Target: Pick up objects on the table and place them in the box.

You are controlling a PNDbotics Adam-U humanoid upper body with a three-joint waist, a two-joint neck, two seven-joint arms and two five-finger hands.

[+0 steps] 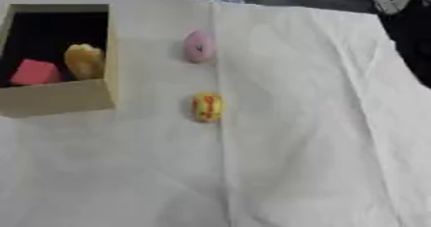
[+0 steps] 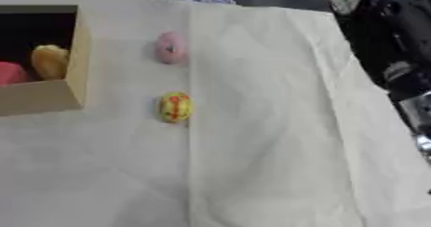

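Box far left holds red and yellow items; pink donut and yellow-red piece remain; hand state: cannot tell.

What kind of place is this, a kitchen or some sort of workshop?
Probably a robot practice table in a lab, not a kitchen. A creased white cloth covers the table, an open cardboard box holds toy pieces, and a pink donut toy and a yellow toy lie out for sorting.

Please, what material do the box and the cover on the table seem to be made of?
The box looks like cardboard: matt tan walls, flat panels with straight edges, dark inside. The table cover looks like thin cloth or perhaps paper: off-white, matt, with soft wrinkles and one long straight fold line down the middle. I cannot tell which.
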